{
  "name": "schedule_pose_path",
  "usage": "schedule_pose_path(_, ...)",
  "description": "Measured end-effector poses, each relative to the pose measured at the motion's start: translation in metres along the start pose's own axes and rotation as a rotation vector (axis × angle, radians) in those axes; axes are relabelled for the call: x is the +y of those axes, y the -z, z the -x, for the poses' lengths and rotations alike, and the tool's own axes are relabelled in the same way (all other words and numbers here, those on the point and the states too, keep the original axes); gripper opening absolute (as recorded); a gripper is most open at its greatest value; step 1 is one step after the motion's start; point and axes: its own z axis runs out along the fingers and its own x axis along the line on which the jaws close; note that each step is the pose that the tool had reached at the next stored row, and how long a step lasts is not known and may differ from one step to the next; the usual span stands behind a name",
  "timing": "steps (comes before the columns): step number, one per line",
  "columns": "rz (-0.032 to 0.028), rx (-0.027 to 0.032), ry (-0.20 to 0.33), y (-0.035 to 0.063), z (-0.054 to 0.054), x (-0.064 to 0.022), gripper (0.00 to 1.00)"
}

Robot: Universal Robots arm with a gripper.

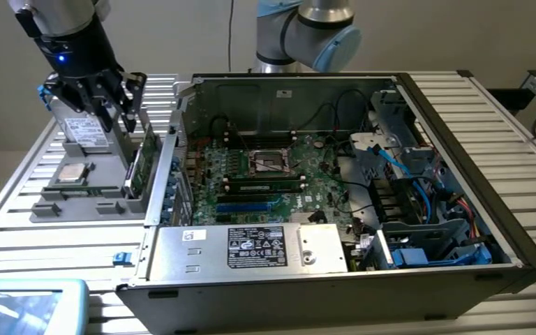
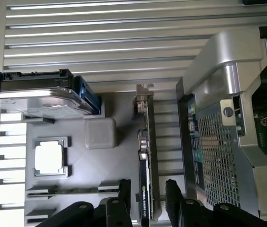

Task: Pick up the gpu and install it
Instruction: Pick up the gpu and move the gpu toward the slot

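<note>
Position of card: small flat gpu (image 1: 147, 157) (image 2: 146, 161), slotted into the grey moulded holder tray (image 1: 91, 202) (image 2: 100, 109) at the tray's right edge, just beside the left wall of the open black computer case (image 1: 278, 98).
Long axis: near to far, parallel with that case wall.
Attitude: upright on one long edge, thin top edge facing up.
Ends: silver metal bracket at the far end, level with the silver hard drive (image 1: 84, 132) (image 2: 34, 99); plain end toward the near side.
Faces: in the wrist view, black cooler side turned left toward the square silver processor chip (image 1: 70, 174) (image 2: 50, 158); green board side turned right toward the case.
Look: narrow dark strip seen edge-on, pale lettering on the black side, too small to read.
Hand: black multi-fingered gripper (image 1: 119, 118) (image 2: 147, 198), part open, holding nothing.
Hand placement: above the far part of the tray in the exterior view, fingertips (image 2: 124, 191) clear of the card.
Hand against card: in the wrist view, one dark finger on each side of the card's near stretch, a gap showing on both sides, no contact seen.
</note>
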Motion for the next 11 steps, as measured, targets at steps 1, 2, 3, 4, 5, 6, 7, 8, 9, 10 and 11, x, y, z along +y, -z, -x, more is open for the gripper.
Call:
schedule_pose_path(1, -0.0105, -0.0010, 0.000, -0.0004, 0.000, -0.0001, 0.44)
schedule_pose_path(2, -0.0207, -0.0014, 0.000, -0.0008, 0.000, -0.0001, 0.44)
schedule_pose_path(3, -0.0311, -0.0021, 0.000, -0.0012, 0.000, 0.0000, 0.44)
schedule_pose_path(4, -0.0385, -0.0026, 0.001, -0.0021, 0.000, 0.0005, 0.44)
schedule_pose_path(5, -0.0411, -0.0028, 0.001, -0.0038, 0.000, 0.0010, 0.44)
schedule_pose_path(6, -0.0410, -0.0029, 0.001, -0.0059, 0.000, 0.0011, 0.44)
schedule_pose_path(7, -0.0412, -0.0028, 0.001, -0.0077, 0.000, 0.0014, 0.44)
schedule_pose_path(8, -0.0412, -0.0029, 0.001, -0.0095, 0.000, 0.0016, 0.44)
schedule_pose_path(9, -0.0412, -0.0029, 0.001, -0.0113, 0.000, 0.0017, 0.44)
schedule_pose_path(10, -0.0412, -0.0029, 0.001, -0.0132, 0.000, 0.0019, 0.44)
schedule_pose_path(11, -0.0414, -0.0026, 0.001, -0.0149, 0.000, 0.0023, 0.44)
